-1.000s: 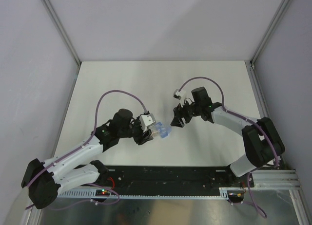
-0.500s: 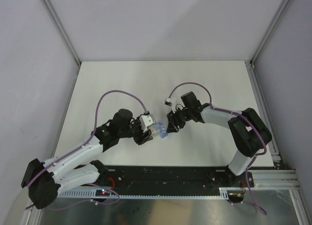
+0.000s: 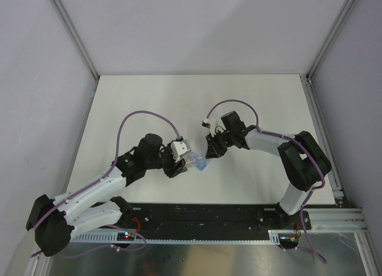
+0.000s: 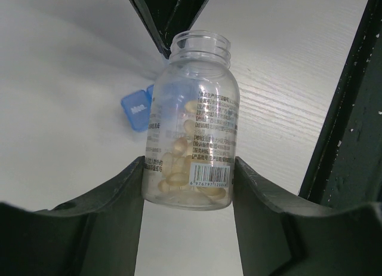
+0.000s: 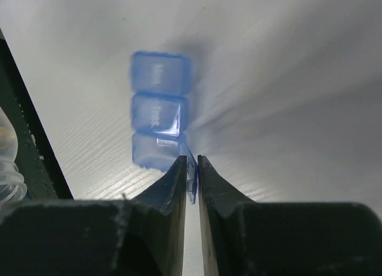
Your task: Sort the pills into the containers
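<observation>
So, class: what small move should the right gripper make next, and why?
Probably pull the lid tab further back to open that compartment wider: the right gripper is pinched on it, the lid already stands up, and the left gripper holds the uncapped bottle of pills.

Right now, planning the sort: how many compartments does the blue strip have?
3, joined in a row: far compartment, middle compartment, near compartment, whose lid flap the right gripper pinches. None seem hidden.

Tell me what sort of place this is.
Probably a robotics test cell: a white table walled by plain grey panels, two black-and-white arms bolted at its edge, handling a clear plastic pill bottle and a translucent blue three-compartment strip.
</observation>
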Tool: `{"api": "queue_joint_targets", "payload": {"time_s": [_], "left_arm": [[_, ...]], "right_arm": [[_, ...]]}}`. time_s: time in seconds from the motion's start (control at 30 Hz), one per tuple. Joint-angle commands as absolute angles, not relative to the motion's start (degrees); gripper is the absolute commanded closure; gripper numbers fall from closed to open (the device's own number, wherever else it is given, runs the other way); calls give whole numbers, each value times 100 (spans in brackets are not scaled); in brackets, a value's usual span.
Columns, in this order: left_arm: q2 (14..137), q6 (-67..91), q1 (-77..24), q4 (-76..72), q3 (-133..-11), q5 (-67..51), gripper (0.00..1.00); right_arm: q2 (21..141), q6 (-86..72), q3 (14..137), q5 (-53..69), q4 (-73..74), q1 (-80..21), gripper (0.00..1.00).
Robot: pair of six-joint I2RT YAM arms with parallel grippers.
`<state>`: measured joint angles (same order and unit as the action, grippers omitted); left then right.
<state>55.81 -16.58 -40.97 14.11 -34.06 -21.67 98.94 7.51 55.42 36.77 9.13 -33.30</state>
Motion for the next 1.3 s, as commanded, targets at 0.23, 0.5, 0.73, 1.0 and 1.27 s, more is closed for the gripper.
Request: {"api": "queue_joint_targets", "payload": {"time_s": [0.23, 0.5, 0.73, 1.0, 1.27], "left_arm": [[5503, -1809, -4067, 1199, -3401, -2089, 100], [5564, -1845, -4066, 1187, -3428, -2010, 100], [5692, -1916, -4065, 1192, -3514, -1974, 100], [5978, -1995, -4064, 1159, -3689, -1902, 100], [6360, -1738, -4067, 681, -3816, -1517, 100]], "right_arm": [[9769, 623, 5749, 3335, 944, -3341, 96], [9564, 468, 5745, 2970, 1005, -3315, 100], [9341, 410, 5749, 2781, 1026, -3222, 100], [9321, 205, 5741, 2507, 1083, -3046, 100], [9302, -275, 5549, 2499, 886, -2859, 100]]}}
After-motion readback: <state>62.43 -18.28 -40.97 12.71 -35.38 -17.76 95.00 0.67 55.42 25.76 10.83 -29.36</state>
